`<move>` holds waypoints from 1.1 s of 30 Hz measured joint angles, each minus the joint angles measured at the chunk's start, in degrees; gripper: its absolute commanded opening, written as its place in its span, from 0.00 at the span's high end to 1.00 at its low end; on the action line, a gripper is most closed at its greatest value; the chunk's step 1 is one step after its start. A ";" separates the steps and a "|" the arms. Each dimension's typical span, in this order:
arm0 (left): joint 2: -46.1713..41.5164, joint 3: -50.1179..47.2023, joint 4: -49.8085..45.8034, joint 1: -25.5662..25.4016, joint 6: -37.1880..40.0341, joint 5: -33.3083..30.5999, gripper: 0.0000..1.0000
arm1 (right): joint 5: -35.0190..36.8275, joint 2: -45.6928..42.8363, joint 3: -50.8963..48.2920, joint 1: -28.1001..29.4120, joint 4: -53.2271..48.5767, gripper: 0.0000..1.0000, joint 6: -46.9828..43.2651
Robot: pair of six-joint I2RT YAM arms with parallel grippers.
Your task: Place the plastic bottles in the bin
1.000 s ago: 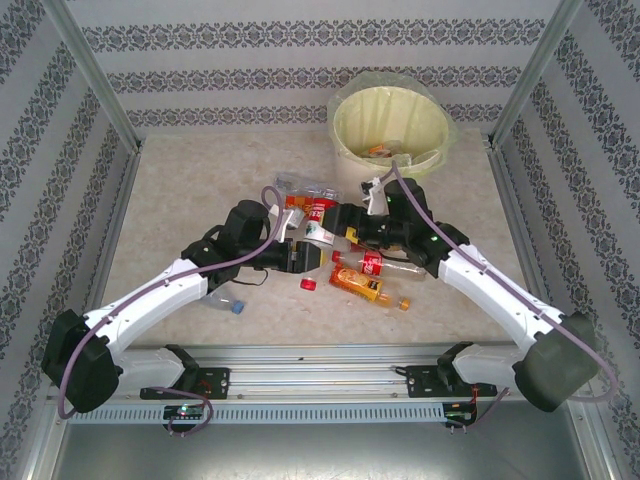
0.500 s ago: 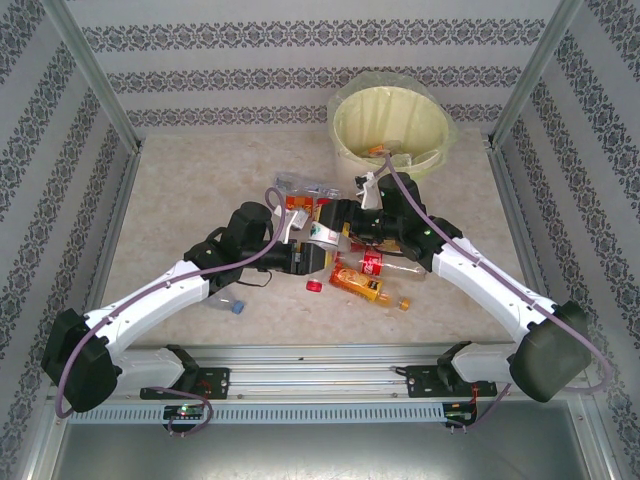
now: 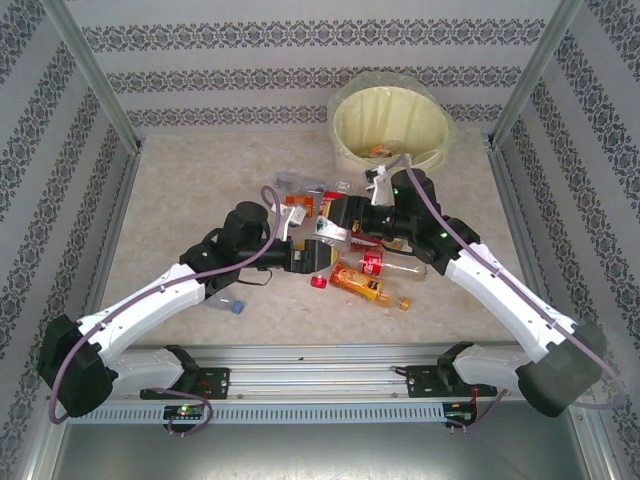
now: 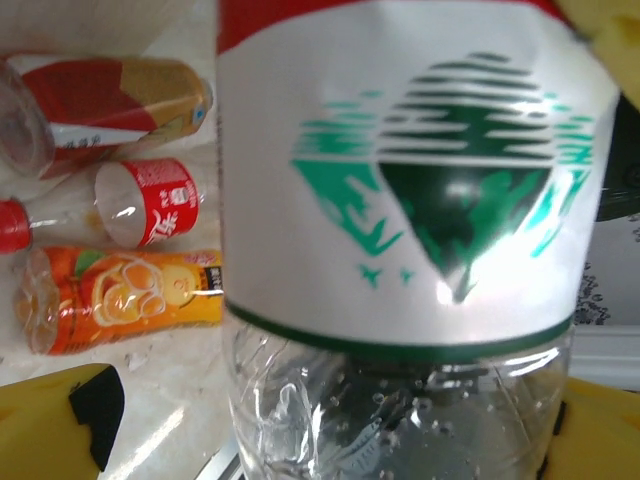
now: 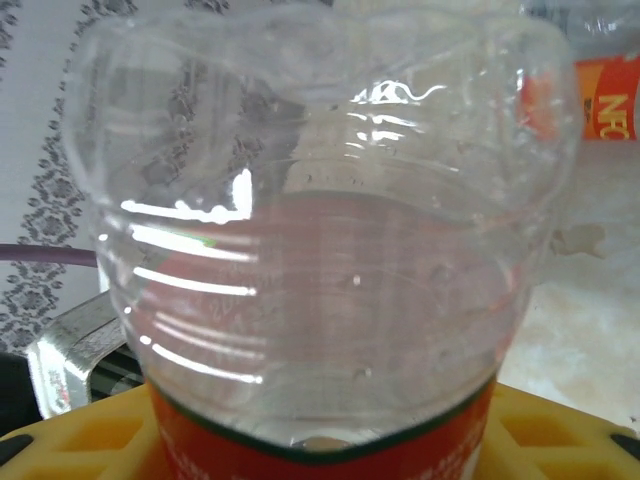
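Observation:
A clear plastic bottle (image 3: 329, 228) with a white, green and red label hangs above the table between my two grippers. In the right wrist view this bottle (image 5: 320, 250) sits between the yellow fingers (image 5: 560, 430), and my right gripper (image 5: 320, 455) is closing on its red-labelled part. My left gripper (image 4: 330, 430) is open, and its left finger (image 4: 60, 420) stands off from the bottle (image 4: 400, 200). More bottles lie below: a red-labelled one (image 3: 372, 262), an orange one (image 3: 360, 285), and others (image 3: 300, 190) behind. The cream bin (image 3: 440, 152) stands at the back right.
A red cap (image 3: 319, 282) is on the lower end of the hanging bottle. One clear bottle with a blue cap (image 3: 226, 303) lies under my left forearm. Metal posts and patterned walls close in the table on three sides. Something orange (image 3: 378, 150) lies inside the bin.
My left gripper has opened off the bottle. My right gripper has partly closed on the bottle's other end.

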 measured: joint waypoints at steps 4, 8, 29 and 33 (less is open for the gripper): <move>-0.11 2.78 1.05 -0.31 0.02 -1.64 0.00 | 1.22 -1.14 3.37 -0.96 -2.69 0.46 -1.92; -0.57 6.12 1.31 -0.28 0.07 -4.15 0.00 | 2.58 -1.81 7.74 -2.05 -6.91 0.47 -4.68; -11.76 17.16 -7.21 -0.28 10.69 -17.38 0.00 | 23.80 8.28 43.89 -10.34 -23.52 0.49 -24.92; -12.59 17.62 -8.55 -0.28 12.24 -19.26 0.00 | 28.74 12.02 47.69 -11.19 -23.43 0.49 -28.48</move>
